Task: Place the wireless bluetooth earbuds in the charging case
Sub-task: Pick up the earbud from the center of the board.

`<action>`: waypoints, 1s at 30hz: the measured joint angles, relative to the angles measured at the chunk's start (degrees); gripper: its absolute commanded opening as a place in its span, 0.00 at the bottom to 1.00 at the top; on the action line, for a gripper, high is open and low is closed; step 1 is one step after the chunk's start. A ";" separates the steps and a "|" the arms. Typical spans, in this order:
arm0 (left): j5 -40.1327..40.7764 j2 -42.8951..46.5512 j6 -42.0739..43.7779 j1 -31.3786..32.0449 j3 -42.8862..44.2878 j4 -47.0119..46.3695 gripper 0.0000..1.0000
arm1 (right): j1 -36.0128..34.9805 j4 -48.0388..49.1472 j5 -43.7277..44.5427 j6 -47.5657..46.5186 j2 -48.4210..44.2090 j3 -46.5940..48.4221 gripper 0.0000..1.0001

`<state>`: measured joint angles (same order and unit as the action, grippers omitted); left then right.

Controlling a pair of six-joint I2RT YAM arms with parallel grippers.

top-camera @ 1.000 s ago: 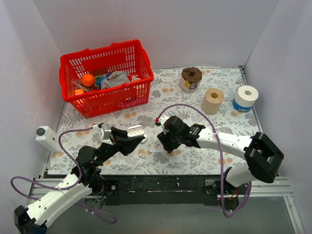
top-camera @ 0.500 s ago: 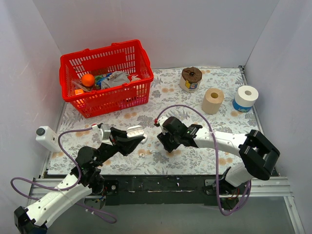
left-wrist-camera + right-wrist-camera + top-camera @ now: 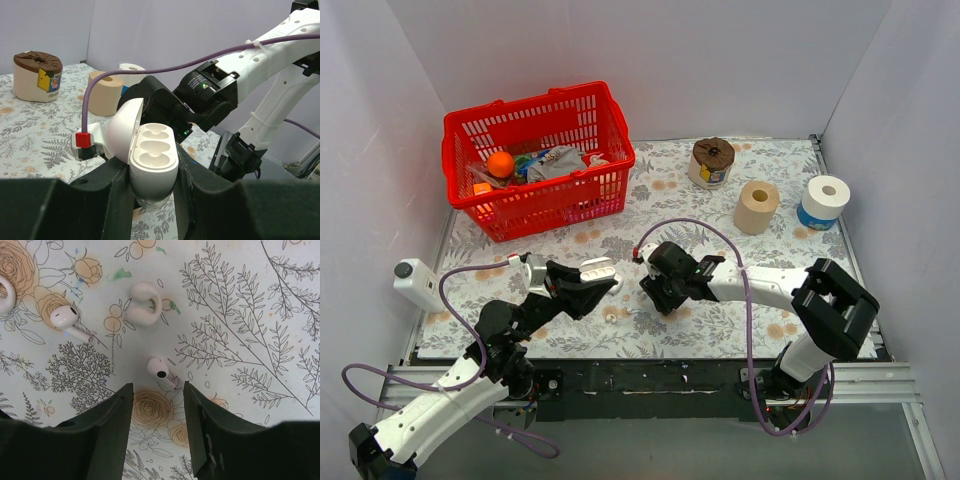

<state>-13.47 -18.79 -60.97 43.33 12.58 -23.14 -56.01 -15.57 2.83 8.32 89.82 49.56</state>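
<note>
Left tool (image 3: 151, 177) pinching case (image 3: 152, 155) above counter (image 3: 790, 240); lid swung open, hollows face up, empty. Right tool (image 3: 157, 390) spread over counter; earbud (image 3: 160, 371) lies flat just ahead of its tips, stem slanting back toward tool. Second earbud (image 3: 67, 320) nearby, stem slanted likewise. Far: red basket (image 3: 545, 190) holds orange ball (image 3: 500, 163), cloth (image 3: 555, 160)

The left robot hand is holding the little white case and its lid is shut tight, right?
Not quite. The left gripper does hold the little white case, but its lid is open and flipped back, not shut tight. The left wrist view shows it.
</note>
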 measured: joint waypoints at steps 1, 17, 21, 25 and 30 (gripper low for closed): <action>0.00 0.00 -0.07 0.00 0.00 0.00 0.00 | 0.00 0.02 0.00 0.00 0.24 0.20 0.52; -0.02 0.13 -0.44 0.00 -0.13 0.00 0.00 | -0.37 1.18 -0.15 -0.76 2.93 1.77 0.40; -0.04 -0.04 -0.50 0.00 -0.11 0.00 0.00 | -0.37 1.36 -0.17 -0.74 3.23 1.77 0.32; -0.04 -0.28 -0.61 0.00 -0.13 0.00 0.00 | -0.24 1.62 0.39 0.83 3.30 1.77 0.24; -0.04 -0.35 -0.83 0.00 -0.13 0.00 0.00 | 1.68 1.73 0.42 5.90 3.28 1.75 0.19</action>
<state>-13.52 -19.14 -61.80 43.33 12.45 -23.14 -54.33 -13.85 3.25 14.22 93.10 51.31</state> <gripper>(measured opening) 0.287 0.249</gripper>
